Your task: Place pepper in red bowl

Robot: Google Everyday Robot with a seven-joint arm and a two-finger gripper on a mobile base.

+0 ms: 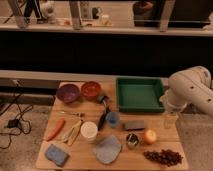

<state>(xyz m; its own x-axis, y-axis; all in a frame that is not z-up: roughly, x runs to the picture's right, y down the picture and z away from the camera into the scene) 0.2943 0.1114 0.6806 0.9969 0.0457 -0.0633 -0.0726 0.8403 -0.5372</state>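
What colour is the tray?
Green tray, clearest in camera view; the tool hangs by its near right corner.

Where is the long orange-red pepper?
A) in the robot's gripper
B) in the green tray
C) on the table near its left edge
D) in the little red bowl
C: the long, slim orange-red pepper lies on the wooden table near its left edge, while the gripper hangs far off over the right side.
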